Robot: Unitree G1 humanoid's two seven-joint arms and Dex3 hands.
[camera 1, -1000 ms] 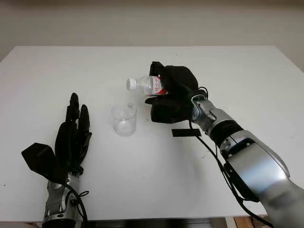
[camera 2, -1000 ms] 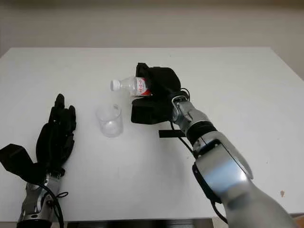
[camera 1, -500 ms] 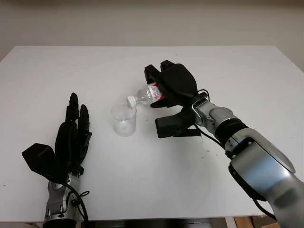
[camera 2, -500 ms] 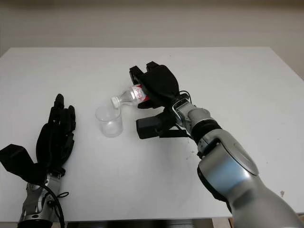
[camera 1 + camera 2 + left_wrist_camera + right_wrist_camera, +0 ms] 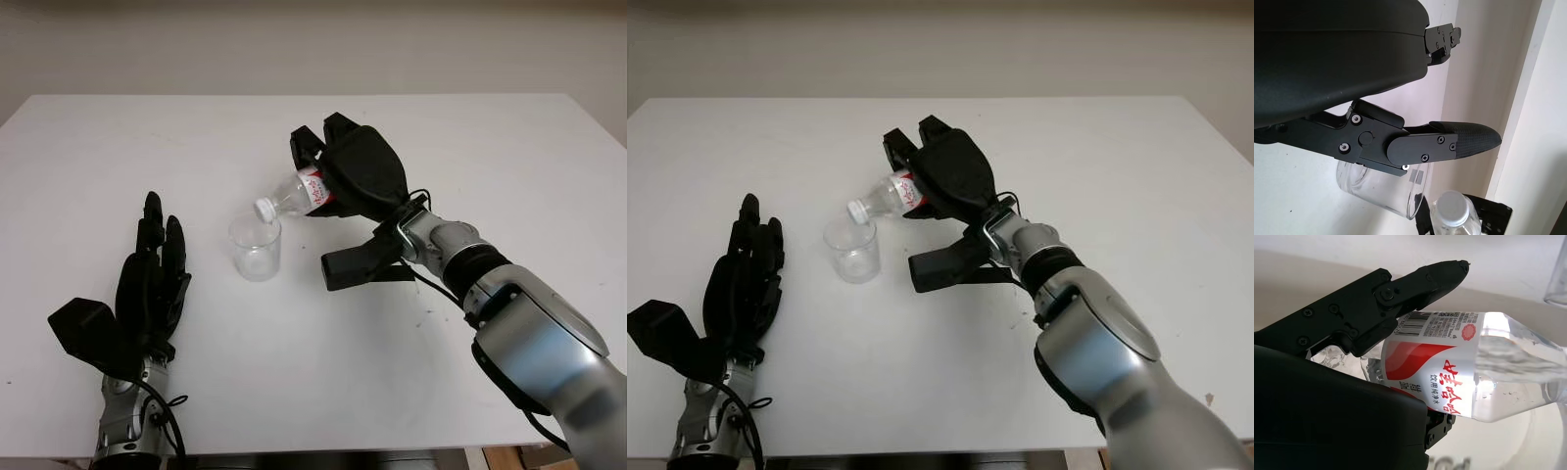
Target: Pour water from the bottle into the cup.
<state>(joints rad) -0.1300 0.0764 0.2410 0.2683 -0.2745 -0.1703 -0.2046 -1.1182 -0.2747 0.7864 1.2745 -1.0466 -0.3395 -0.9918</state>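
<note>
A clear plastic bottle (image 5: 297, 193) with a red and white label and a white cap is held in my right hand (image 5: 348, 176), which is shut on its body. The bottle is tilted down to the left, with its capped neck just over the rim of the clear cup (image 5: 256, 248). The cup stands upright on the white table (image 5: 470, 147), left of the right hand. In the right wrist view the bottle's label (image 5: 1444, 367) shows between the black fingers (image 5: 1400, 289). My left hand (image 5: 147, 284) is open at the near left, apart from the cup.
A black strip (image 5: 387, 272) lies on the table just below the right hand. The table's far edge meets a pale wall. In the left wrist view the cup (image 5: 1381, 188) and the bottle cap (image 5: 1452, 205) appear beyond the left hand's black finger (image 5: 1449, 142).
My right hand has lifted and rolled, tipping the bottle from nearly level to neck-down, and carried its cap left and down to the cup's rim. The left hand has stayed put.
</note>
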